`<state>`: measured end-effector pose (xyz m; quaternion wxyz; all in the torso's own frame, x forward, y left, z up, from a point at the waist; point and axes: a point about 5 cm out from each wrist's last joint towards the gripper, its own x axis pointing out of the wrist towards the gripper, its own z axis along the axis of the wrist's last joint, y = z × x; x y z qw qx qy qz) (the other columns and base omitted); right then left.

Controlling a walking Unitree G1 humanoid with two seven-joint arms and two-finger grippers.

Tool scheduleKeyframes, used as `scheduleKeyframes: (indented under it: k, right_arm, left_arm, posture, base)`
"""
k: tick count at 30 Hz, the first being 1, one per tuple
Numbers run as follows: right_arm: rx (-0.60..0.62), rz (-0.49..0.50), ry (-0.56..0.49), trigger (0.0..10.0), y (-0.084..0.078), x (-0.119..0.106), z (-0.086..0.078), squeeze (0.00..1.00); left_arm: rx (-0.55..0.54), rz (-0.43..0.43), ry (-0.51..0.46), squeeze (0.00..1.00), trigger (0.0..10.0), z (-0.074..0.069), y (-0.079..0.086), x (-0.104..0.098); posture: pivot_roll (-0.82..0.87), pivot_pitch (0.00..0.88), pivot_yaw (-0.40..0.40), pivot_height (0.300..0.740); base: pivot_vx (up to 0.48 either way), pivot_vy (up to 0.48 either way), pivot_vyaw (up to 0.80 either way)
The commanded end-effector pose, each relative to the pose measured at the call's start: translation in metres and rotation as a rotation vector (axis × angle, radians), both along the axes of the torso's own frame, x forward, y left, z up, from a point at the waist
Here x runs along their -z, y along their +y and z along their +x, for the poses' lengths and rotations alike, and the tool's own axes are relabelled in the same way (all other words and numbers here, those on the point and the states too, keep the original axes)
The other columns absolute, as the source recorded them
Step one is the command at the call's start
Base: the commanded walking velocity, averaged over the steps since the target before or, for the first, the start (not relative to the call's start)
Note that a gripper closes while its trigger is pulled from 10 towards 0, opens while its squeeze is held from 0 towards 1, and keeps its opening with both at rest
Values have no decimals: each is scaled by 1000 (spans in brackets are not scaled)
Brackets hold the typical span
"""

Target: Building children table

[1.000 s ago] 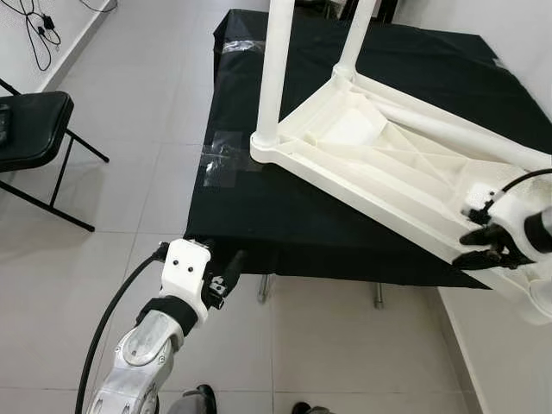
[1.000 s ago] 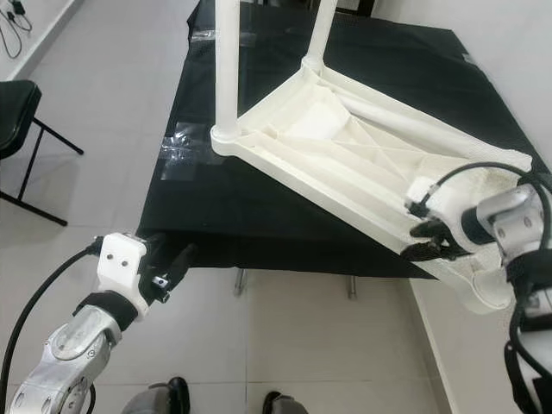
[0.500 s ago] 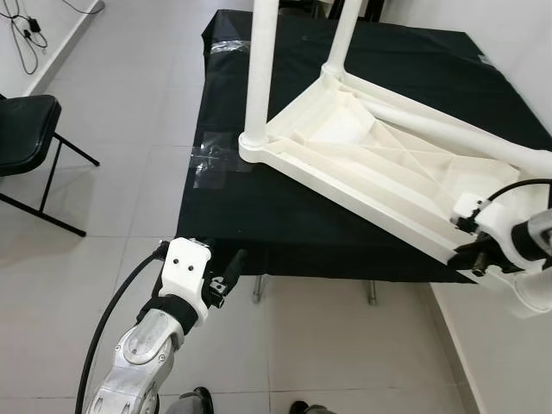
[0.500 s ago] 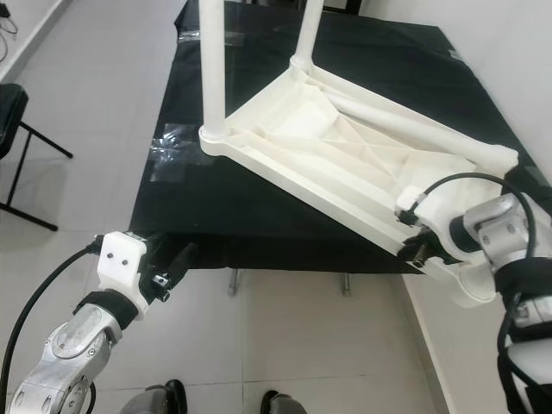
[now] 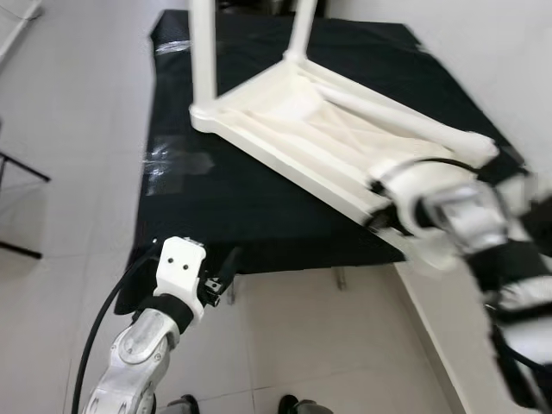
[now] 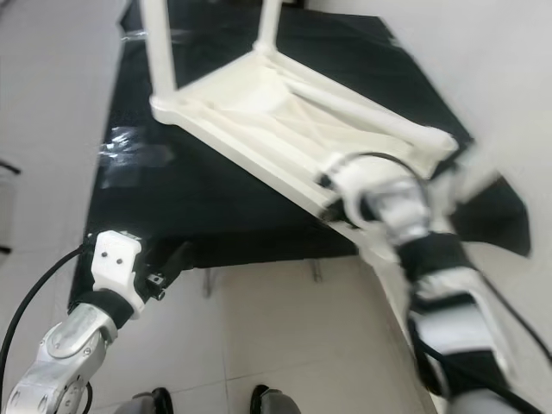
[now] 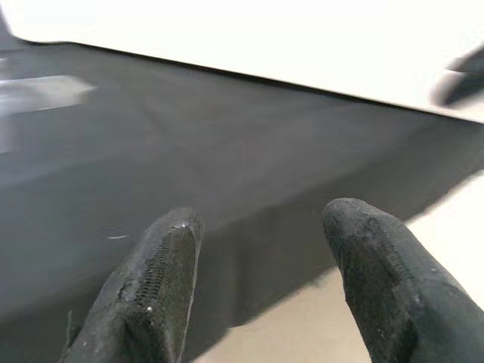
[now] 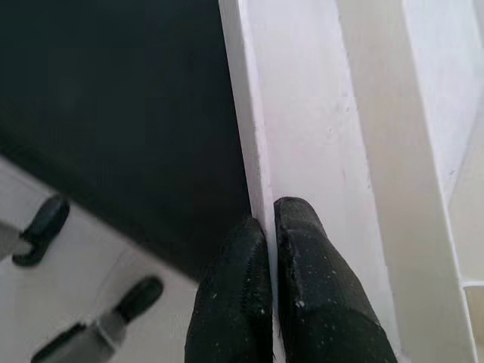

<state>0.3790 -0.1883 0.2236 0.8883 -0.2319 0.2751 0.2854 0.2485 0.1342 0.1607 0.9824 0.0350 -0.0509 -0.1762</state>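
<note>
The white children's table lies upside down on a black-covered table. Two white legs stand upright at its far corners. A loose leg lies across its underside. My right gripper is at the near rim of the white table. In the right wrist view its fingers are shut on that thin rim. My left gripper stands open at the black table's near left edge, holding nothing. Its fingers are spread in front of the hanging cloth.
A patch of clear tape shines on the black cloth at the left. A white wall runs close along the right side. Pale tiled floor lies open to the left, and my feet are below.
The camera has swung, so the whole scene sits further left. My right arm, now blurred, has stayed at the same part of the near rim and its fingers have closed on it. The left arm holds still.
</note>
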Motion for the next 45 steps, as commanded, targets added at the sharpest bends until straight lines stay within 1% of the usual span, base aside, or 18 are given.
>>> scheduleKeyframes:
  k: [1, 3, 7, 9, 13, 14, 15, 16, 17, 18, 25, 26, 28, 32, 34, 37, 39, 45]
  right_arm:
    - [-126, 179, -12, 0, 32, -11, -1, 0]
    - [-126, 179, -12, 0, 32, -11, -1, 0]
    - [-230, 243, 2, 0, 69, -17, -9, 0]
    - [-319, 326, 25, 0, 111, -22, -18, 0]
    - [-332, 366, 29, 0, 129, -24, -21, 0]
    - [-328, 415, 29, 1255, 146, -26, -22, 0]
    - [-328, 415, 29, 1255, 146, -26, -22, 0]
    - [-314, 466, 34, 3216, 161, -29, -22, 0]
    - [-317, 518, 12, 3294, 174, -34, -24, 0]
    - [-312, 569, -2, 10000, 185, -39, -26, 0]
    - [-229, 599, -128, 10000, 204, -38, -26, 0]
    - [-178, 637, -149, 10000, 209, -30, -26, 1000]
    - [-209, 665, -148, 10000, 211, -31, -30, 1000]
    - [-311, 715, -156, 10000, 211, -37, -39, 1000]
    - [-585, 697, -149, 10000, 185, -31, -61, 1000]
    - [-680, 659, -102, 10000, 161, -18, -73, 1000]
    - [-690, 610, -88, 10000, 133, -6, -77, 1000]
    - [-675, 566, -68, 10000, 89, 6, -85, 1000]
  left_arm:
    - [6, 12, 26, 0, 10000, -3, -1, 5]
    - [6, 12, 26, 0, 10000, -3, -1, 5]
    - [5, 13, 26, 0, 10000, -3, -1, 5]
    - [3, 12, 27, 0, 10000, -3, -2, 5]
    - [3, 11, 27, 0, 10000, -3, -2, 6]
    - [2, 11, 26, 0, 10000, -2, -2, 6]
    - [2, 11, 26, 0, 10000, -2, -2, 6]
    - [1, 11, 26, 0, 10000, -2, -2, 6]
    - [1, 11, 26, 0, 10000, -2, -2, 6]
    - [1, 11, 27, 0, 10000, -3, -2, 6]
    - [4, 10, 28, 0, 10000, -2, -2, 6]
    - [3, 10, 27, 0, 10000, -2, -3, 6]
    - [2, 10, 27, 0, 10000, -2, -3, 6]
    - [0, 9, 27, 0, 10000, -2, -3, 6]
    - [1, 7, 26, 0, 10000, -2, -4, 6]
    - [3, 5, 26, 0, 10000, -2, -4, 7]
    - [9, 1, 25, 0, 10000, -3, -4, 7]
    - [25, 0, 24, 0, 10000, -5, -1, 7]
  posture:
    - [48, 255, -113, 740]
    - [48, 255, -113, 740]
    - [51, 256, -118, 740]
    - [51, 253, -120, 740]
    - [54, 253, -121, 740]
    - [55, 253, -121, 740]
    - [55, 253, -121, 740]
    - [57, 252, -121, 740]
    - [57, 252, -121, 740]
    - [53, 252, -121, 740]
    - [52, 253, -122, 740]
    - [58, 252, -125, 740]
    - [60, 253, -126, 740]
    - [56, 252, -128, 740]
    - [48, 249, -130, 740]
    - [43, 248, -132, 740]
    - [40, 246, -134, 740]
    - [31, 243, -130, 740]
  base:
    - [0, 0, 0]
    - [0, 0, 0]
    - [0, 0, 0]
    - [0, 0, 0]
    - [0, 0, 0]
    - [0, 0, 0]
    - [0, 0, 0]
    - [0, 0, 0]
    - [0, 0, 0]
    - [0, 0, 0]
    - [0, 0, 0]
    - [0, 0, 0]
    - [0, 0, 0]
    - [0, 0, 0]
    - [0, 0, 0]
    - [0, 0, 0]
    - [0, 0, 0]
    - [0, 0, 0]
